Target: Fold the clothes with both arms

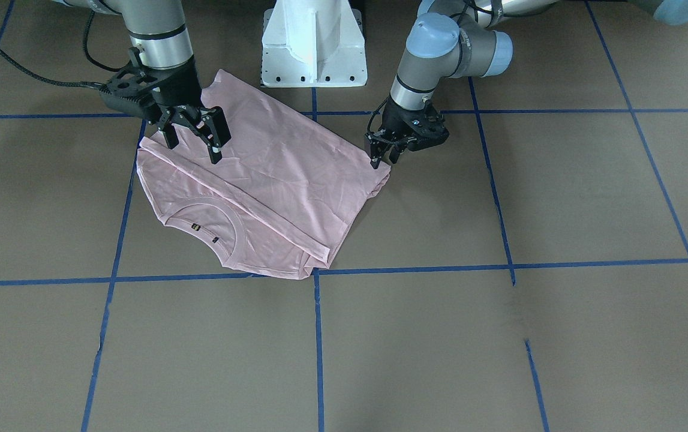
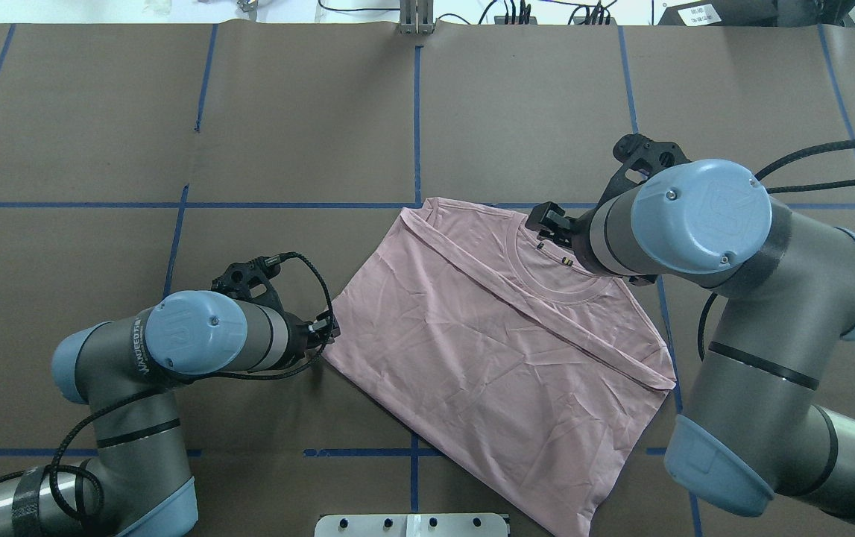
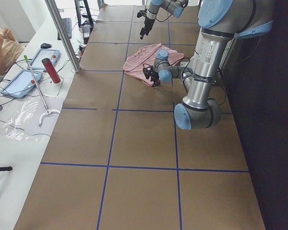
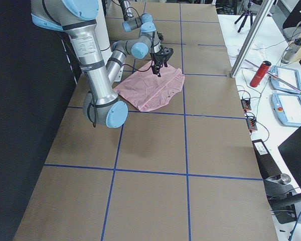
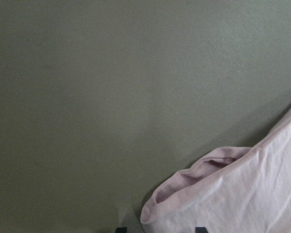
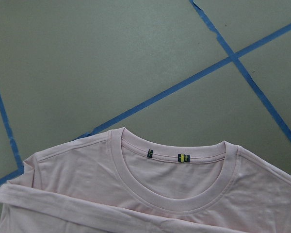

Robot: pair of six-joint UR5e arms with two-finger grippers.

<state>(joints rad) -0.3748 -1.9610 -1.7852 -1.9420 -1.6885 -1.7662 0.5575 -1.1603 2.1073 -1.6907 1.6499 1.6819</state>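
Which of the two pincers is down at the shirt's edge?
The left arm's pincer, low at a corner of the pink shirt. The right pincer hangs open above the cloth, nearer the collar.

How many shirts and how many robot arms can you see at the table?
Pink T-shirt: 1
Robot arms: 2 (left arm, right arm)
Total: 3

One camera faced the robot from across the bench (image 1: 559, 360) and looked steeply down, the white pedestal (image 1: 314, 42) at top centre. The overhead one looked forward from behind the robot. Two side cameras stood far off at the bench ends. Both wrist cameras sat close above the cloth. All six views shared the pink T-shirt (image 1: 272, 180).
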